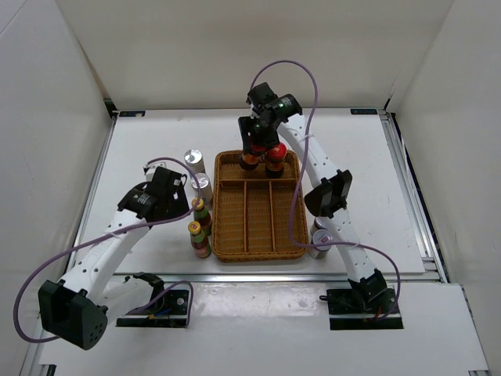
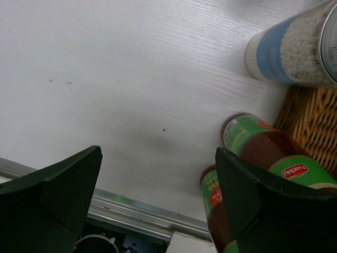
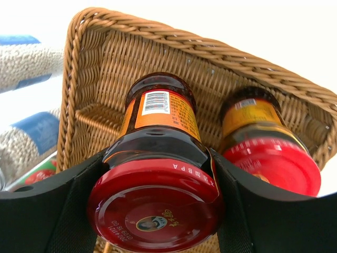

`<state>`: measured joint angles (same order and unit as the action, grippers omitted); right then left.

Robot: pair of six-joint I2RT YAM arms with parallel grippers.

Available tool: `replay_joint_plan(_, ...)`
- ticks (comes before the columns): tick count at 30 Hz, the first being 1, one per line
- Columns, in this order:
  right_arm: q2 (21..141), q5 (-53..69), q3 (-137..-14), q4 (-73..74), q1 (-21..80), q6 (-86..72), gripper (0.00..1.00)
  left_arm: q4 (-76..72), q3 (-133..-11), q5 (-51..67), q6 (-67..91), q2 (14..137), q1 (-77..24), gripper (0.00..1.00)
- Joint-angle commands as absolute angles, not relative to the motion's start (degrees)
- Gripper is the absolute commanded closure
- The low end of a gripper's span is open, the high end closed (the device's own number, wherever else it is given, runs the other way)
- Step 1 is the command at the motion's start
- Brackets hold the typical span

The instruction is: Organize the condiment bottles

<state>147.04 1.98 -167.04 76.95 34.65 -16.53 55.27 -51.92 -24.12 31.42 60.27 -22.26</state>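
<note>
A dark glass condiment bottle with a red cap and an orange label [image 3: 158, 113] is being gripped by the jaws of the right arm [image 1: 311, 160], one black finger pressing on each side of its shoulder just under the cap. It is hanging in the wide cross compartment at the far end of the brown wicker tray [image 1: 294, 227], toward the tray's left wall, and I cannot tell whether its base is touching the weave. A second dark red-capped bottle [image 3: 266, 153] is standing just beside it in that same far compartment, toward the tray's right wall. A slim green-and-orange-capped bottle with a red-marked label [image 1: 202, 213] and a second slim bottle of the same kind [image 1: 200, 239] are standing on the white counter [image 1: 141, 141] just beside the tray's left wall, toward its near-left corner. A silver-capped bottle of white grains [image 1: 193, 159] and a second silver-capped bottle [image 1: 203, 186] are standing off the tray's far-left corner, the second nearer the tray. A grey-capped bottle with a red mark [image 1: 322, 235] and another grey-capped bottle [image 1: 316, 251] are standing just off the tray's near-right corner, partly hidden under the right arm. The jaws of the left arm [image 1: 109, 243] are hanging wide open over bare counter to the left of the tray, one finger passing above the slim bottles.
</note>
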Motion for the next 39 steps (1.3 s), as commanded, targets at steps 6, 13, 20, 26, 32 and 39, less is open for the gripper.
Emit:
replay_joint_plan(6,149.6,-3.3,-174.2,73.7,36.8,-18.6,1.0,54.8,-51.0,-25.4,32.3,58.4,-23.6,0.0)
replay_joint_plan(13,151.3,-6.3,-174.2,73.7,37.9,-19.8,0.41,54.8,-51.0,-25.9,32.8,57.2,-24.6,0.0)
replay_joint_plan(20,147.1,-5.8,-175.6,71.0,37.9,-19.2,0.01,54.8,-51.0,-26.4,32.8,56.1,-24.6,0.0)
replay_joint_plan(26,141.0,-4.6,-178.5,66.7,37.9,-16.5,0.01,54.8,-51.0,-26.5,32.8,56.1,-24.6,0.0)
replay_joint_plan(32,130.9,-17.0,-179.5,71.2,37.9,-13.8,0.01,55.4,-51.0,-27.0,33.3,56.6,-24.6,0.0)
replay_joint_plan(39,119.5,-24.9,-152.5,90.9,36.7,-22.0,0.01,55.4,-51.0,-26.5,33.3,58.9,-24.1,0.0)
